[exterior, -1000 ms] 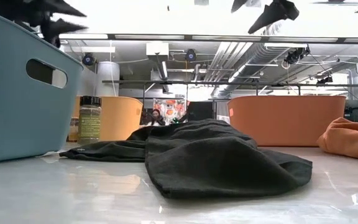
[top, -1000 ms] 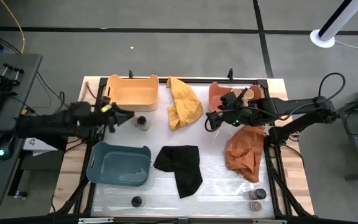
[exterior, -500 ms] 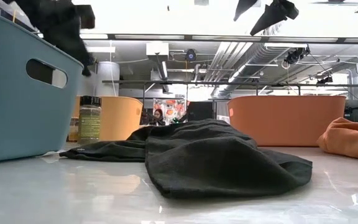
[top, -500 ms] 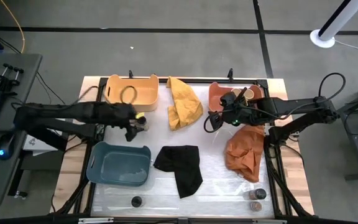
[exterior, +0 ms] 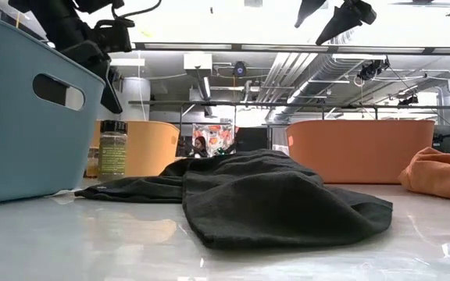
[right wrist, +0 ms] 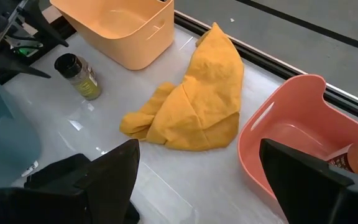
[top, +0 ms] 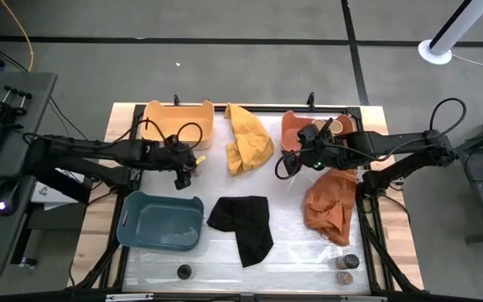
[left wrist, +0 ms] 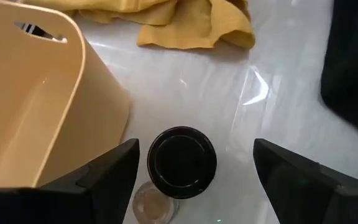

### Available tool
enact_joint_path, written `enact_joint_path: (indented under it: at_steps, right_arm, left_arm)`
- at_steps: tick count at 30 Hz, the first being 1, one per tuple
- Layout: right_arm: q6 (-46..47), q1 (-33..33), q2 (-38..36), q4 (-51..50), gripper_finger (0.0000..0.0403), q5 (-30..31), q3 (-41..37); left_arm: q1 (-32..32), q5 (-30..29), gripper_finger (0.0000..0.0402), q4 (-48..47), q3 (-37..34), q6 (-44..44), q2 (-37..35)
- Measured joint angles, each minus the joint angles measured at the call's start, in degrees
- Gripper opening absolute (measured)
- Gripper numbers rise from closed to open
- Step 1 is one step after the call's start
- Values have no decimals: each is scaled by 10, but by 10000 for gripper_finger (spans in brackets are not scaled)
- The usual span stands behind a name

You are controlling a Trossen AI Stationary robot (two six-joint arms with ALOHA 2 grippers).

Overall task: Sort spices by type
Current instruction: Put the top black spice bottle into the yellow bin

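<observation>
The left end effector (left wrist: 191,171) hangs wide open directly above an upright black-lidded spice jar (left wrist: 182,163) standing on the surface just beside the yellow tray (left wrist: 30,106), far nearer than the right arm.

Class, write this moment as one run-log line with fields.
left claw: open, above black-lidded jar beside yellow tray | right claw: open, waiting near coral tray | jar: not yet gripped

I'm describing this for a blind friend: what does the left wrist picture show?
The left end effector, open, hangs directly over a small black-lidded glass spice jar standing on the white table. A yellow plastic tray is beside it, a crumpled yellow cloth beyond.
</observation>
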Motion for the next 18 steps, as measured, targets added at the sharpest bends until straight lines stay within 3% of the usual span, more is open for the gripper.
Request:
enact_joint_path:
  at_steps: [7,13,18]
  right_arm:
    - [0,0,0,0,328,2,0]
    - [1,0,0,0,328,3,0]
    - [3,0,0,0,328,4,0]
  left_arm:
    - [11,24,301,-2,0,19,36]
    - [21,-4,301,17,2,20,75]
    - [20,12,301,18,0,11,91]
